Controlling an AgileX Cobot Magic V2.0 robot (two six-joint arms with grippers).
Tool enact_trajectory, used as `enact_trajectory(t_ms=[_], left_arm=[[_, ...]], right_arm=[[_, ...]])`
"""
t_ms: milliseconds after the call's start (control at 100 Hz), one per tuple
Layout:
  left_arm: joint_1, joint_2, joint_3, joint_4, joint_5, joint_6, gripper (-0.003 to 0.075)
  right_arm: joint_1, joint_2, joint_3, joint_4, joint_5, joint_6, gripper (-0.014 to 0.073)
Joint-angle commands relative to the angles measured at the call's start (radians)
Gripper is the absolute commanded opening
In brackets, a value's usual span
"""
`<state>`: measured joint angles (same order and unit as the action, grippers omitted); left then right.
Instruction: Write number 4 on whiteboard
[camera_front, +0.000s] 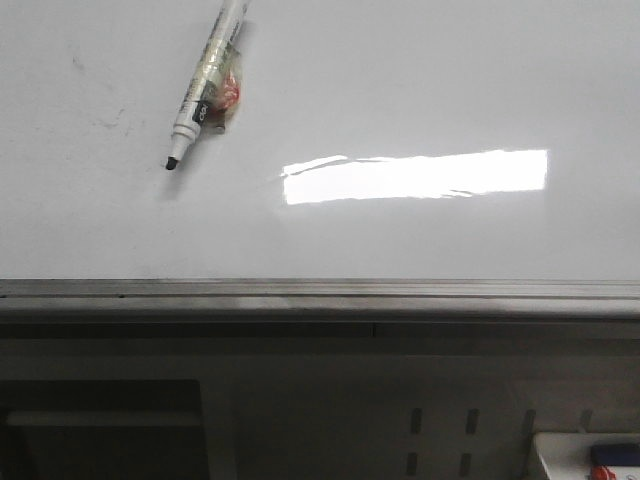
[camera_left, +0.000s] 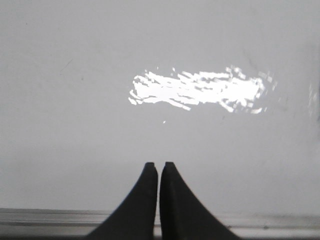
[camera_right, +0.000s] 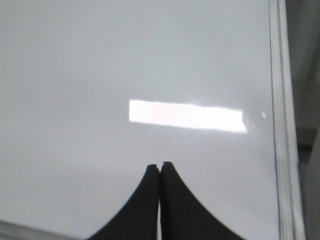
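Observation:
The whiteboard (camera_front: 420, 80) is glossy white with faint grey smudges, a bright rectangular glare and a grey metal bottom rim. No number 4 shows on it. An uncapped white marker (camera_front: 205, 80) lies on the board at the upper left, its black tip pointing down-left. Neither gripper shows in the front view. In the left wrist view my left gripper (camera_left: 159, 164) is shut and empty over the board (camera_left: 75, 125) near its rim. In the right wrist view my right gripper (camera_right: 160, 164) is shut and empty over the board (camera_right: 75, 75) near its right edge.
The board's metal rim (camera_front: 320, 295) runs across the front view, with a grey cabinet front below it. A white tray (camera_front: 590, 455) holding a blue item sits at the bottom right. The board's right frame (camera_right: 285, 125) shows in the right wrist view.

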<state>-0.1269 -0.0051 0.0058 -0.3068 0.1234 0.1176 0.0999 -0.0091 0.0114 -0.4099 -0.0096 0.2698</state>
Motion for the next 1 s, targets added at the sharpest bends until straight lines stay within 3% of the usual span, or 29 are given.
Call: enact_trajectory(t_ms=[0, 130, 240, 370, 450, 570, 620, 690, 790, 840, 910, 990], left_arm=[[0.002, -0.026, 0.031, -0.232, -0.123, -0.009, -0.0020], [0.002, -0.026, 0.031, -0.512, -0.107, -0.009, -0.0020], [0.002, -0.026, 0.031, -0.528, -0.118, -0.009, -0.0020], [0.002, -0.026, 0.027, -0.599, -0.132, -0.009, -0.0020], [0.000, -0.022, -0.009, -0.554, -0.101, 0.008, -0.0020], [0.000, 0.036, -0.141, -0.303, 0.067, 0.054, -0.0013], [0.000, 0.086, -0.220, -0.169, 0.165, 0.054, 0.0022], [0.000, 0.175, -0.315, -0.075, 0.278, 0.054, 0.0143], [0.000, 0.305, -0.419, -0.074, 0.330, 0.054, 0.0400], [0.000, 0.369, -0.457, -0.105, 0.334, 0.054, 0.0484], [0.000, 0.452, -0.499, -0.158, 0.348, 0.073, 0.0515], [0.000, 0.541, -0.530, -0.239, 0.390, 0.232, 0.0484]], right_arm=[[-0.007, -0.016, 0.023, -0.013, -0.217, -0.005, -0.0054], [-0.007, -0.016, 0.016, 0.102, -0.164, 0.096, -0.0054], [-0.007, -0.016, -0.017, 0.179, -0.002, 0.123, -0.0054], [-0.007, -0.016, -0.044, 0.214, -0.068, 0.126, -0.0054], [-0.007, -0.011, -0.088, 0.250, -0.050, 0.128, -0.0054], [-0.007, 0.032, -0.187, 0.248, 0.047, 0.128, -0.0037], [-0.007, 0.061, -0.227, 0.248, 0.075, 0.128, 0.0007], [-0.007, 0.111, -0.280, 0.246, 0.096, 0.126, 0.0105], [-0.005, 0.189, -0.349, 0.246, 0.119, 0.126, 0.0284], [-0.005, 0.227, -0.377, 0.246, 0.135, 0.126, 0.0358], [-0.005, 0.277, -0.408, 0.246, 0.158, 0.126, 0.0408], [0.009, 0.331, -0.440, 0.250, 0.211, 0.126, 0.0405]])
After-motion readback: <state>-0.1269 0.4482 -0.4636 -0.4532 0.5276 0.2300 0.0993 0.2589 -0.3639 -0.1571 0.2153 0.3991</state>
